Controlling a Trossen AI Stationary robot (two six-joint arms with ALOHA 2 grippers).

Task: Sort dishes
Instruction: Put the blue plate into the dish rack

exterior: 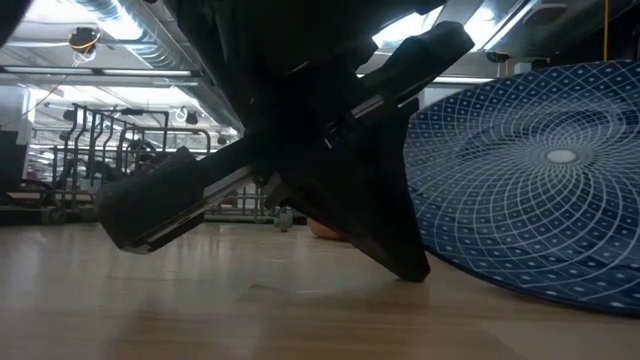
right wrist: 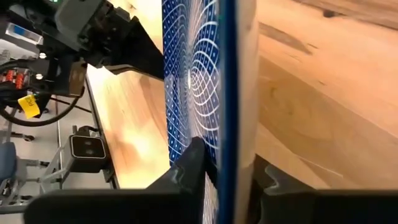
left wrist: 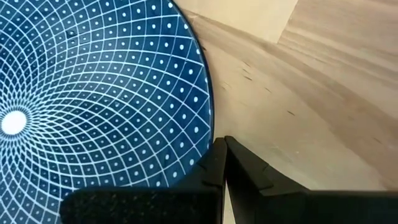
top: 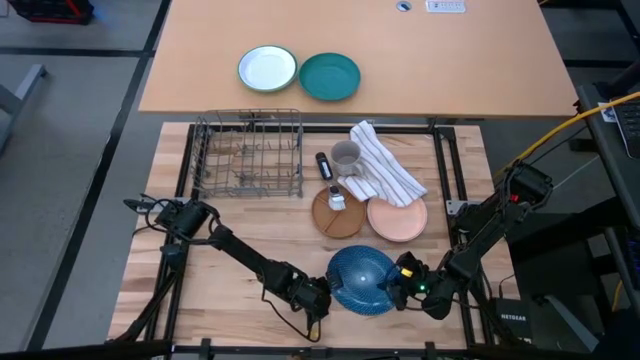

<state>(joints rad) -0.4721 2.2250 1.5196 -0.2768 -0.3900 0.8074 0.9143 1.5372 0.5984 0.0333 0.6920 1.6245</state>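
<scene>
Blue with fine pale dots, the patterned plate (top: 362,279) lies at the near edge of the wooden table (top: 230,290) in the high view, with the left end effector (top: 322,297) at its left rim and the right end effector (top: 400,283) at its right rim. Beyond the blue plate sit the brown wooden plate (top: 335,216) and, just right of that, the salmon-pink plate (top: 398,220); a grey mug (top: 345,156) and a striped cloth (top: 385,165) lie farther back, a wire dish rack (top: 248,153) to their left. Far beyond, a white green-rimmed plate (top: 267,69) and a teal plate (top: 329,77) rest on a second table. From table height, the blue plate (exterior: 530,190) is tilted up off the table, a dark arm just left of it. On the left wrist camera the fingers (left wrist: 214,168) are pressed together beside the plate's rim (left wrist: 124,93) — not on it. On the right wrist camera the plate (right wrist: 211,81) stands edge-on between the two fingers (right wrist: 189,165), which clamp its rim.
</scene>
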